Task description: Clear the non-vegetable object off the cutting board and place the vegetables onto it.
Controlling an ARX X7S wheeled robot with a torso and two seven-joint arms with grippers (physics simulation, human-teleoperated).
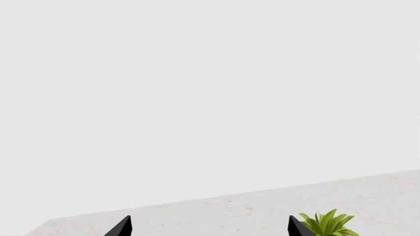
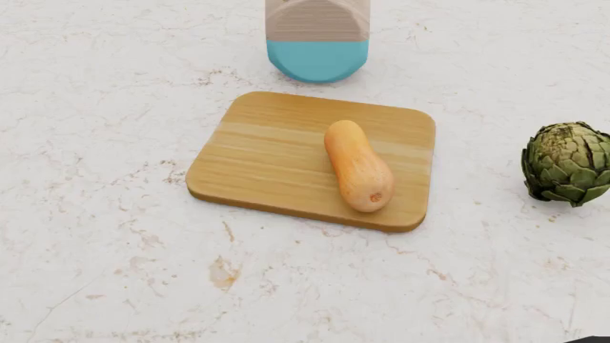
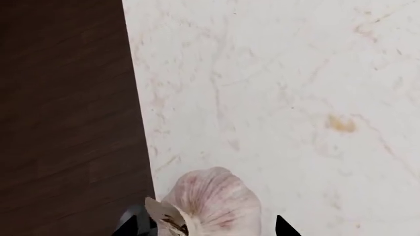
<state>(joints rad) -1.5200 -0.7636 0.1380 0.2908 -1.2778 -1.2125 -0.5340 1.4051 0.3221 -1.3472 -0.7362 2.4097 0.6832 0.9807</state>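
Note:
The cutting board [image 2: 257,157] lies mid-table with the orange-tan butternut squash [image 2: 358,166] lying on its right half. The green artichoke globe [image 2: 568,163] sits on the marble to the right of the board, apart from it. The garlic bulb [image 3: 213,204] shows only in the right wrist view, at the marble's edge. My right gripper [image 3: 204,228] has one fingertip on each side of it, jaws wide, with a small gap on one side. My left gripper [image 1: 208,227] is open and empty, facing a pale wall. Only a sliver of a gripper shows in the head view.
A beige container with a teal-blue base [image 2: 318,39] stands just behind the board. The table's edge and the dark wood floor [image 3: 66,123] lie right beside the garlic. A small green plant [image 1: 328,223] stands near the left gripper's fingertip.

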